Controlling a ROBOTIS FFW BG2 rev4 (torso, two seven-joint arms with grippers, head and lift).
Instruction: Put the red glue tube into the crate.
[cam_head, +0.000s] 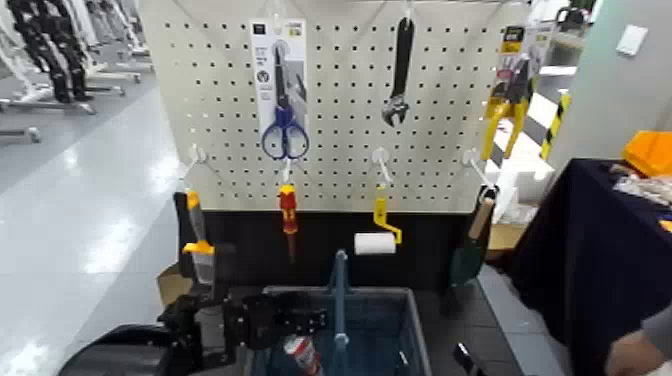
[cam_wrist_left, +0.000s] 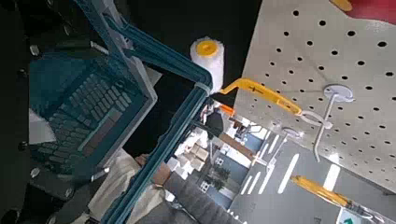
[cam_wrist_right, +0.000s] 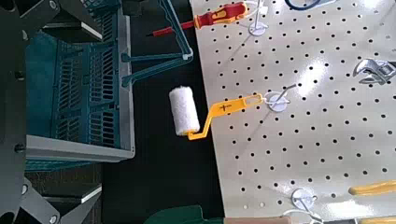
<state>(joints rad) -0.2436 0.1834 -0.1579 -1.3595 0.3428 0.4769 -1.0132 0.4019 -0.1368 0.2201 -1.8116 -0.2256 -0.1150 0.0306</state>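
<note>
The crate (cam_head: 414, 318) stands low at the front centre, its blue bar handle (cam_head: 339, 290) running across the middle. My left gripper (cam_head: 296, 324) reaches in from the left over the crate's near-left part. It is open above the red glue tube (cam_head: 299, 353), which lies tilted just inside the crate. In the left wrist view the crate (cam_wrist_left: 140, 58) fills the left part of the frame and a pale end of the tube (cam_wrist_left: 39, 127) shows by the fingers. My right gripper (cam_head: 465, 358) waits open beside the crate's right side; its wrist view shows the crate (cam_wrist_right: 79, 147).
A pegboard (cam_head: 340, 170) behind the crate holds blue scissors (cam_head: 285, 135), a wrench (cam_head: 399, 70), a red-and-yellow screwdriver (cam_head: 288, 210), a yellow paint roller (cam_head: 376, 240), pliers (cam_head: 505, 100) and a trowel (cam_head: 470, 250). A person's hand (cam_head: 635, 355) is at the right, near a dark-clothed table (cam_head: 590, 250).
</note>
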